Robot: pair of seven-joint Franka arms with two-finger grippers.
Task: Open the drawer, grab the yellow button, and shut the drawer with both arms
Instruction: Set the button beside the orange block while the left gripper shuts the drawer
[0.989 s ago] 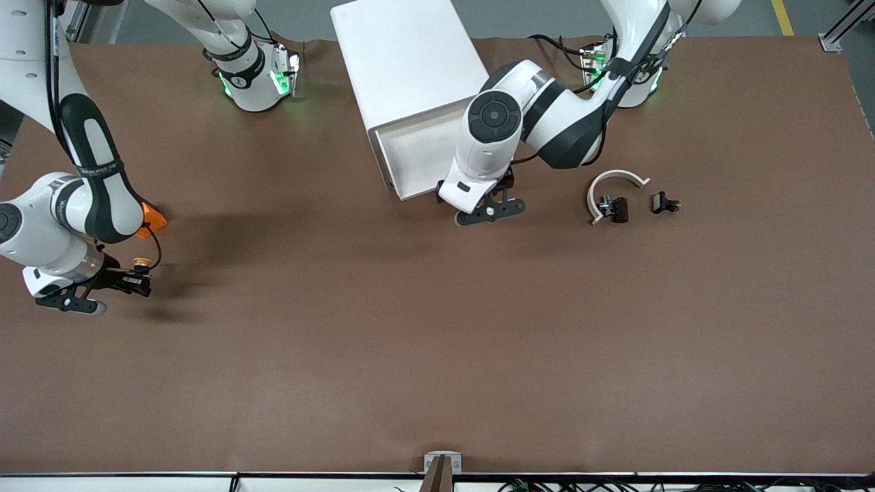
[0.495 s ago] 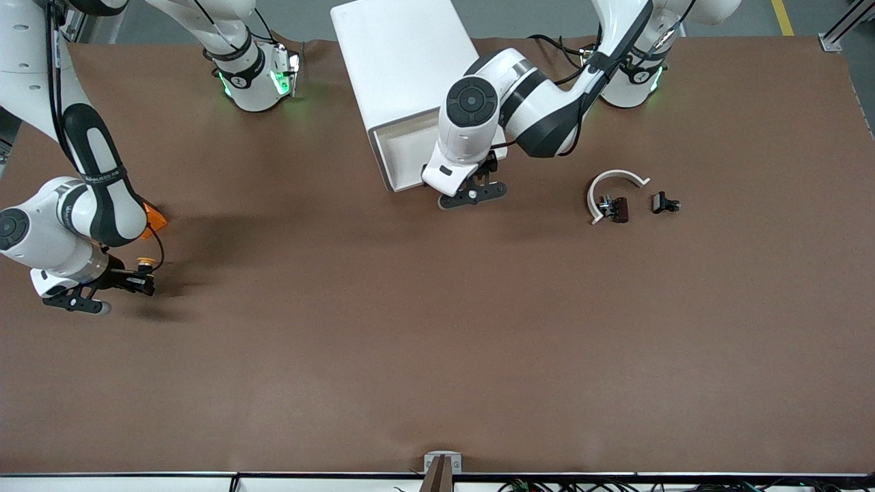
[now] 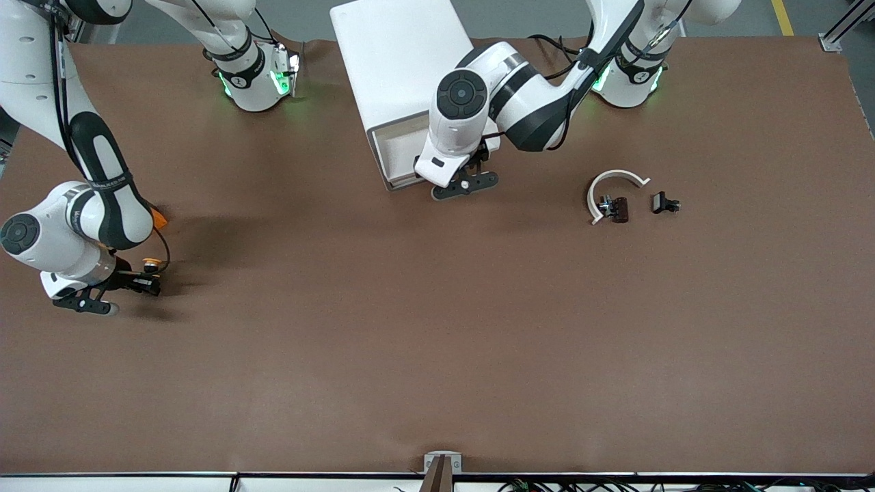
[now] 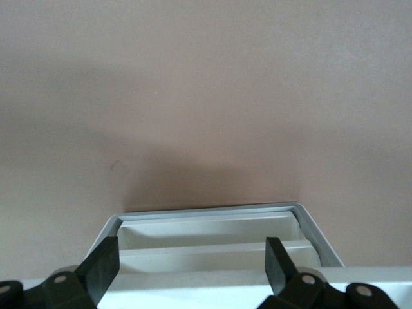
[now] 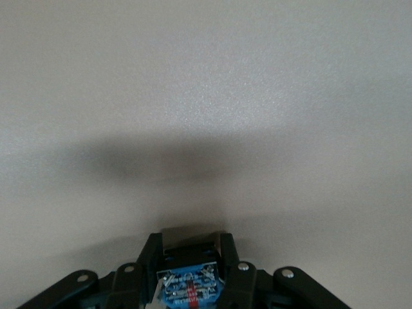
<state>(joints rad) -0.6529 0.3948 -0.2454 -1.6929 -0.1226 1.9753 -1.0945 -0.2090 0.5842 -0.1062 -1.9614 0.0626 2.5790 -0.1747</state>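
Note:
The white cabinet stands at the robots' edge of the table with its drawer partly out. My left gripper is at the drawer's front, open. In the left wrist view its fingers straddle the drawer's grey rim without clamping it, the left gripper centred on it. Toward the right arm's end of the table, my right gripper hangs low over the mat, shut on the button. The right wrist view shows the button's blue-black body pinched in the right gripper.
An orange block lies partly hidden by the right arm. A white curved piece and two small black parts lie toward the left arm's end. A metal bracket sits at the table's near edge.
The left gripper has moved toward the cabinet and the drawer has slid further in. The right gripper has shifted slightly, still holding the button.

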